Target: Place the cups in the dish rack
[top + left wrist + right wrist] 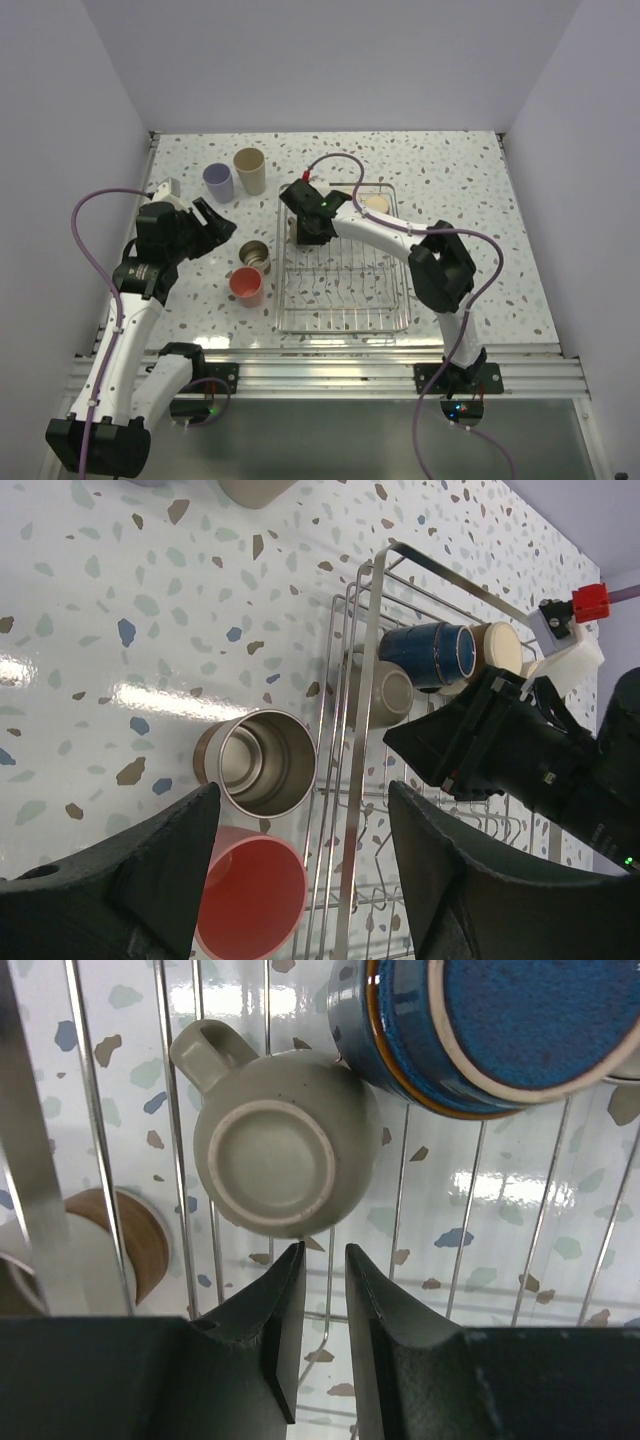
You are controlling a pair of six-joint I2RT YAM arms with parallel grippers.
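Right gripper [322, 1340], jaws nearly shut and holding nothing, hovers close to an upturned grey mug [275, 1160] in the dish rack's [345, 322] upper-left corner; dark blue mug [490, 1025] beside it, upper right. Left gripper [300, 880] open above steel cup [257, 762] and coral cup [252, 902], left of rack. Lavender tumbler [218, 182] and beige tumbler [250, 170] upper left.

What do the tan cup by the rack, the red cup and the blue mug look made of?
Tan cup: likely steel, its brushed interior reflects. Red cup: probably matte plastic, uniform and dull. Blue mug: seemingly glazed ceramic, speckled gloss with an unglazed foot ring.
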